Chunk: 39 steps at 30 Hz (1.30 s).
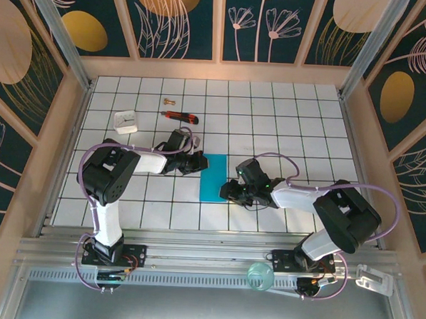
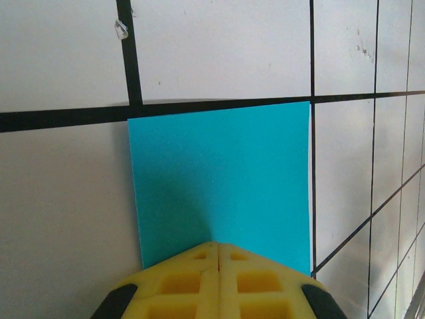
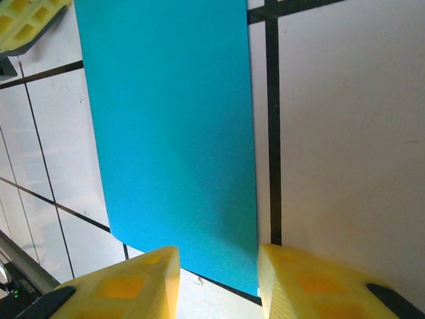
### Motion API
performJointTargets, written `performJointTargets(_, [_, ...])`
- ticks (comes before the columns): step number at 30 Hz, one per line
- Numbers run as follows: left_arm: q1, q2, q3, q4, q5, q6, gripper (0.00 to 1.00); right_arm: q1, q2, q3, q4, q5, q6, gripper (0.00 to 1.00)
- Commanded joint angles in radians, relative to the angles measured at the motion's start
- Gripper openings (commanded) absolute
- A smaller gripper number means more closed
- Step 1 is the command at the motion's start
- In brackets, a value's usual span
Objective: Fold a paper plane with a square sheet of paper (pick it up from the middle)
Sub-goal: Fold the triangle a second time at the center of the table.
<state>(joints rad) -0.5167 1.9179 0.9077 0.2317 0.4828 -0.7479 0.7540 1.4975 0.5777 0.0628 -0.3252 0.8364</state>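
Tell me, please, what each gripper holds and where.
Right gripper open, holding nothing; left gripper shut at an edge of the paper; pinch cannot be told.

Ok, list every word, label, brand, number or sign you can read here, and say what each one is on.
No text can be read in any view.
The teal paper is plain, with no print on the side that shows.
Any marking on the white block or the utility knife is too small to read.

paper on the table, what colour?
Plain teal-blue paper, no pattern. Shows best in the right wrist view.
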Motion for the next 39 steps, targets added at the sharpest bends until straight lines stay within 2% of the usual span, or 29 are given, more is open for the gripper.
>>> performJointTargets(1, [-0.003, 0.036, -0.033, -0.08, -0.014, 0.021, 0.0, 0.007, 0.011, 0.021, -0.022, 0.024, -0.013, 0.36])
performJointTargets(11, [-0.003, 0.038, -0.036, -0.077, -0.013, 0.019, 0.0, 0.016, 0.027, 0.023, 0.036, -0.014, -0.008, 0.36])
performJointTargets(39, [-0.003, 0.038, -0.038, -0.071, -0.006, 0.016, 0.0, 0.004, 0.029, 0.08, -0.026, 0.021, -0.046, 0.35])
